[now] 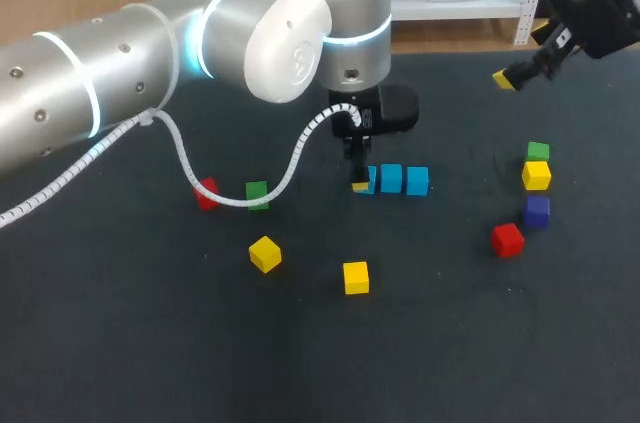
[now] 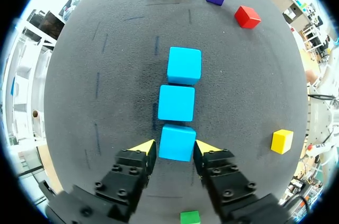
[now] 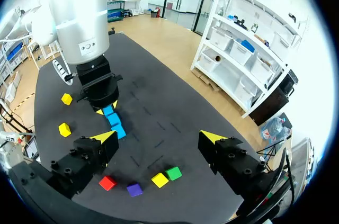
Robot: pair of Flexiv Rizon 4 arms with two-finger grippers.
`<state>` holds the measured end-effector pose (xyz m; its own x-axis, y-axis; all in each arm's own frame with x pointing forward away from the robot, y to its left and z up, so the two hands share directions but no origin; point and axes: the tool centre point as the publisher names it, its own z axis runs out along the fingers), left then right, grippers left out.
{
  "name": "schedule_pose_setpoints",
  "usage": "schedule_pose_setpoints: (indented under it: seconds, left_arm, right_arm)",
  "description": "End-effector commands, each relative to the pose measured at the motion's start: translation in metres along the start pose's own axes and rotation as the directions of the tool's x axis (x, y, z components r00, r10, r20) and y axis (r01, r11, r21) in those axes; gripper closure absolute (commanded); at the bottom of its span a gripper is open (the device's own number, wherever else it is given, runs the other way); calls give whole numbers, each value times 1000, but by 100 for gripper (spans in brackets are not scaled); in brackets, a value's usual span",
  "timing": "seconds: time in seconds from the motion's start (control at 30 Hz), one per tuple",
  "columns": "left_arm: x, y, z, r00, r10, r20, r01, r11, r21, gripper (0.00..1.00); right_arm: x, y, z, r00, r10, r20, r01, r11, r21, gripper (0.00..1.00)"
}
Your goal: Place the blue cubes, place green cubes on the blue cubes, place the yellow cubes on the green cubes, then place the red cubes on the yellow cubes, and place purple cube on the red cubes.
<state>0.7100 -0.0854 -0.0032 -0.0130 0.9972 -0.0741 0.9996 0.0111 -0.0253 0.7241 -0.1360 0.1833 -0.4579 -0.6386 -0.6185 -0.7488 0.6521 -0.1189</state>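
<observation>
Noted left gripper [image 2: 175,148] straddling the nearest blue cube [image 2: 177,140], end piece of a touching row of three on the table [image 2: 95,102]. Cannot tell whether clamped or merely around it. Noted right gripper [image 3: 159,138] spread wide, empty, high over the table's far right.

Judged light, rigid, smooth-faced; best pinched on two opposite flat sides.

Found one green cube [image 1: 257,193] near a red cube [image 1: 206,192], partly behind the cable [image 1: 190,168]. Found a second green cube [image 1: 538,151] right against a yellow cube [image 1: 536,175]. Expect crowded approaches.
</observation>
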Motion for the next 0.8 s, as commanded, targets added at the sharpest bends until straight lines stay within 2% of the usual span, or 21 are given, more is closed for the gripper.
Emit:
schedule_pose_setpoints:
  seconds: [0.03,0.17,0.23,0.33,0.47,0.63,0.67,0.73,0.77,0.8]
  left_arm:
    - [1,0,-1,1000,-4,2,4,1000,-2,57]
    - [2,0,-1,1000,-6,3,6,1000,-1,65]
    - [2,0,-1,1000,-7,2,7,1000,0,73]
    - [2,-1,-1,1000,-8,2,8,1000,1,76]
    - [2,-1,-1,1000,-8,1,8,1000,2,75]
    - [2,-2,-1,1000,-10,2,10,1000,6,68]
    - [2,-2,-1,1000,-11,2,11,1000,8,66]
    - [2,-2,-1,1000,-11,6,11,1000,13,53]
    - [1,-2,-1,1000,-11,6,11,1000,15,23]
    - [1,-2,-1,1000,-13,8,12,1000,18,10]
  right_arm:
    - [1,2,-1,1000,2,1,-2,1000,10,0]
    - [1,2,-1,1000,2,1,-2,1000,10,0]
    - [1,2,-1,1000,2,1,-2,1000,10,0]
    - [1,2,-1,1000,2,1,-2,1000,10,0]
    - [1,2,-1,1000,2,1,-2,1000,10,0]
    - [1,2,-1,1000,2,1,-2,1000,10,0]
    - [1,2,-1,1000,2,1,-2,1000,10,0]
    - [1,2,-1,1000,2,1,-2,1000,10,0]
    - [1,2,-1,1000,2,1,-2,1000,10,0]
    - [1,2,-1,1000,2,1,-2,1000,10,0]
